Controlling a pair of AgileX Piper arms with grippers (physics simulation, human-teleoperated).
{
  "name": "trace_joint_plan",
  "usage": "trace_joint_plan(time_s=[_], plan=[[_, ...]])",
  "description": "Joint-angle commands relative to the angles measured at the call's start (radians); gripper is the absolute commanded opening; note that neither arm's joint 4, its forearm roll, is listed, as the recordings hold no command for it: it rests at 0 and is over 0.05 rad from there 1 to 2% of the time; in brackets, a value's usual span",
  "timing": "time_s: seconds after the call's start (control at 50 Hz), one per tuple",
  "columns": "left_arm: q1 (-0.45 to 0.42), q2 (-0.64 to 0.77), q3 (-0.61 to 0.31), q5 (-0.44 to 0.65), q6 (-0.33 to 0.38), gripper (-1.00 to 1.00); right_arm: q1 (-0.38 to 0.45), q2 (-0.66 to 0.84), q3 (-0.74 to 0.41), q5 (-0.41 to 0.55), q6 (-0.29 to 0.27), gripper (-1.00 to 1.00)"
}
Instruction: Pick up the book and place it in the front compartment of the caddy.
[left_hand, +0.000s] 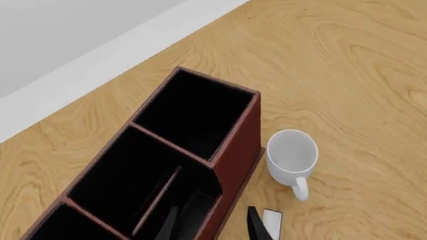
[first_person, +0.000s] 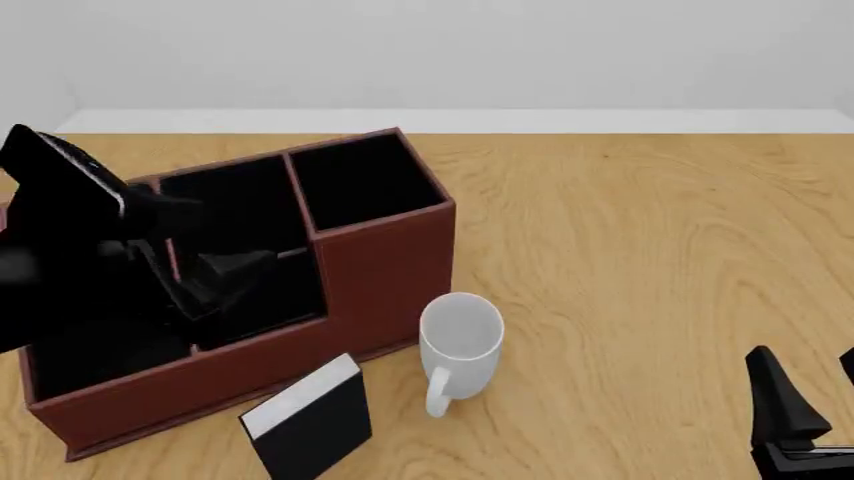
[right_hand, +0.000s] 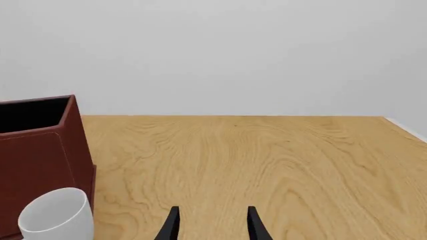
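Note:
The black book (first_person: 318, 425) with white page edges stands tilted on the table, leaning at the low near wall of the reddish-brown caddy (first_person: 387, 275). Its white edge (left_hand: 272, 221) shows by one left fingertip. My left gripper (first_person: 220, 282) hovers open and empty over the caddy's middle; in the wrist view the left gripper (left_hand: 213, 229) straddles the near wall. The front compartment (first_person: 234, 205) is the black-lined middle slot against the taller wall, also the slot (left_hand: 113, 180) in the wrist view. My right gripper (first_person: 810, 392) stays low at the right, open and empty (right_hand: 212, 226).
A white mug (first_person: 461, 338) stands upright just right of the book, beside the caddy's tall corner, handle toward me. The square end slot (first_person: 360, 180) and the wide end slot (first_person: 94, 355) flank the middle slots. Bare wooden table (first_person: 641, 250) stretches to the right.

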Motion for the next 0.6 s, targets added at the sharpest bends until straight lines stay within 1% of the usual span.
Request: trace_joint_plan(time_s=[0.02,0.08,0.1,0.12,0.14,0.16,0.18,0.2,0.26,0.36,0.38,0.4,0.44,0.46,0.52,0.6], plan=[[-0.038,0.053,0.017,0.066,0.039,1.0,0.0,0.001,0.0,-0.001,0.0,1.0],[-0.044,0.062,0.017,0.076,0.031,1.0,0.0,0.0,0.0,0.0,0.0,1.0],[-0.055,0.068,0.015,0.082,0.016,1.0,0.0,0.001,0.0,-0.001,0.0,1.0],[-0.055,0.07,0.018,0.085,0.019,1.0,0.0,0.001,0.0,-0.001,0.0,1.0],[-0.051,0.071,0.024,0.083,0.036,1.0,0.0,0.001,0.001,-0.002,0.0,1.0],[-0.055,0.07,0.026,0.083,0.026,1.0,0.0,0.0,-0.001,0.001,0.0,1.0],[-0.08,0.072,0.017,0.092,-0.002,1.0,0.0,0.001,0.0,0.0,0.0,1.0],[-0.077,0.073,0.024,0.092,0.02,1.0,0.0,0.001,0.0,0.0,0.0,1.0],[-0.084,0.077,0.028,0.093,0.01,1.0,0.0,0.002,0.001,-0.003,0.0,1.0],[-0.089,0.084,0.042,0.09,0.013,1.0,0.0,0.004,0.003,-0.007,0.0,1.0],[-0.095,0.086,0.041,0.091,0.006,1.0,0.0,0.004,0.003,-0.007,0.0,1.0],[-0.092,0.086,0.04,0.091,0.019,1.0,0.0,0.003,0.003,-0.007,0.0,1.0],[-0.095,0.088,0.025,0.103,0.014,1.0,0.0,0.003,0.002,-0.005,0.0,1.0],[-0.094,0.089,0.029,0.104,0.029,1.0,0.0,0.003,0.002,-0.005,0.0,1.0],[-0.104,0.1,0.048,0.098,0.031,1.0,0.0,0.002,0.002,-0.005,0.0,1.0],[-0.12,0.107,0.065,0.089,0.02,1.0,0.0,0.003,0.002,-0.005,0.0,1.0]])
